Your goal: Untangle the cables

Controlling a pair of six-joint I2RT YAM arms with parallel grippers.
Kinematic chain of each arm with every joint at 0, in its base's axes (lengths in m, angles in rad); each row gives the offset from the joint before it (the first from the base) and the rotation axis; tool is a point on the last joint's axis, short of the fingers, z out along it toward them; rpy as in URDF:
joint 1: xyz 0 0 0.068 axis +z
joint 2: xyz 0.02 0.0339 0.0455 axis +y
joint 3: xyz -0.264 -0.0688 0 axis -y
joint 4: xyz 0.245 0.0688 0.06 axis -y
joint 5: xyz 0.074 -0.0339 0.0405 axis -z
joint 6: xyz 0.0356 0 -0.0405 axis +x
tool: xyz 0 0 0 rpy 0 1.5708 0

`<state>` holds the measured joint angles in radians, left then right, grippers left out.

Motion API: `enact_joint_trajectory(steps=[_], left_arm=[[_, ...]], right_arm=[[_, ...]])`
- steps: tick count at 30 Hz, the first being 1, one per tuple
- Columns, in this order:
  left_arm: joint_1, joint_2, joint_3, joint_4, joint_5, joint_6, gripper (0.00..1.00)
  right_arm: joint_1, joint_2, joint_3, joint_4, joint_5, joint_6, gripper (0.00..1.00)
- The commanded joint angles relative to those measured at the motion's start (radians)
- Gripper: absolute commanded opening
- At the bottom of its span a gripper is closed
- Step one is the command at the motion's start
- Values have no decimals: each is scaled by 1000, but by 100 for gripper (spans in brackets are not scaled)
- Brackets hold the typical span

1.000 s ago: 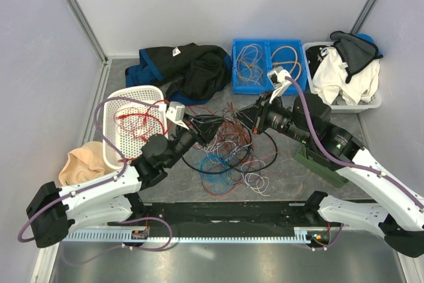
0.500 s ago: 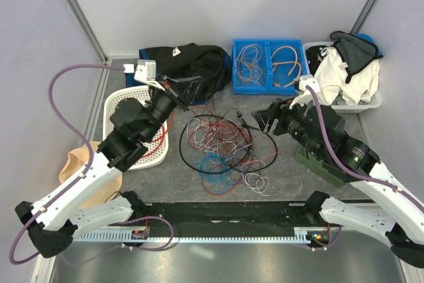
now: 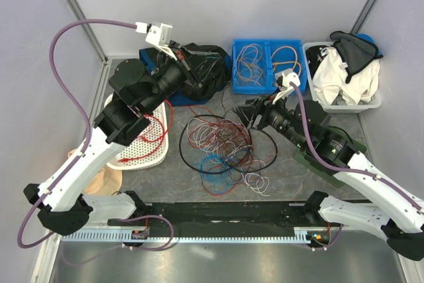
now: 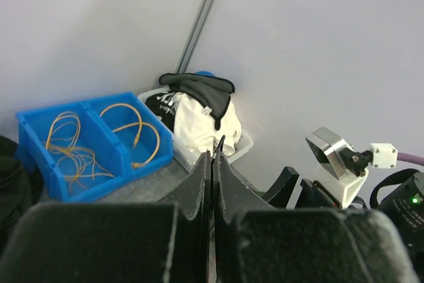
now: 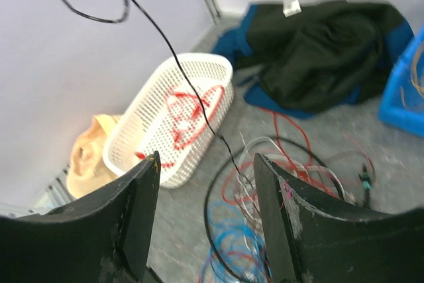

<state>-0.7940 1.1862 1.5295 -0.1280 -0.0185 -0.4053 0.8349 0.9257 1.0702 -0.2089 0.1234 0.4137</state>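
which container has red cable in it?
The white mesh basket on the left: red cable loops lie inside it. The blue bin holds orange and pale cables; the grey tub at the right holds clothes.

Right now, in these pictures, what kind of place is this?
Probably a robot test cell: plain panels in a metal frame enclose the table, the left arm and right arm are mounted at its edge, and a blue bin and white basket sit by the cables.

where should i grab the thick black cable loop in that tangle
Grip the thick black cable on its left arc, where it lies flat and alone, outside the thin wires. Come straight down from above, fingers straddling it.
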Motion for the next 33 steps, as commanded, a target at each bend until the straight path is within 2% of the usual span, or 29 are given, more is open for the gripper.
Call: enact_joint_trajectory(steps=[1, 6, 13, 15, 16, 17, 19, 20, 21, 23, 25, 28, 29, 30, 31, 33], left_arm=[[1, 24, 103, -62, 74, 69, 2], [1, 29, 93, -53, 78, 66, 2], [1, 26, 93, -50, 83, 66, 2], [1, 21, 89, -48, 81, 69, 2], [1, 18, 86, -51, 78, 69, 2], [1, 15, 83, -51, 75, 72, 2], [1, 7, 69, -56, 65, 79, 2], [1, -5, 61, -55, 57, 82, 2], [1, -13, 43, -56, 34, 88, 2], [1, -39, 15, -58, -13, 91, 2], [1, -63, -52, -58, -118, 79, 4], [3, -118, -172, -50, -240, 54, 48], [4, -134, -202, -45, -265, 46, 70], [4, -170, -269, -32, -303, 30, 81], [4, -189, -305, -22, -320, 23, 99], [4, -230, -404, 7, -353, 2, 100]], right_arm=[[1, -4, -4, 184, -48, -32, 65], [1, 84, -4, 181, -36, -53, 65], [1, 203, -26, 266, -45, -53, 63], [1, 245, -18, 273, -13, -55, 58], [3, 257, -16, 278, -1, -59, 54], [1, 268, -13, 285, 11, -59, 40], [1, 288, -6, 293, 19, -59, 19], [3, 285, -4, 299, 22, -59, 4], [3, 276, 2, 298, 38, -61, 0], [3, 246, 22, 270, 70, -70, 0], [1, 196, 92, 238, 122, -85, 0], [3, 180, 293, 106, 171, -122, 0], [3, 199, 353, 27, 182, -130, 0], [1, 211, 463, -10, 192, -139, 0], [1, 222, 512, -41, 206, -145, 0], [3, 252, 626, -115, 222, -148, 0]])
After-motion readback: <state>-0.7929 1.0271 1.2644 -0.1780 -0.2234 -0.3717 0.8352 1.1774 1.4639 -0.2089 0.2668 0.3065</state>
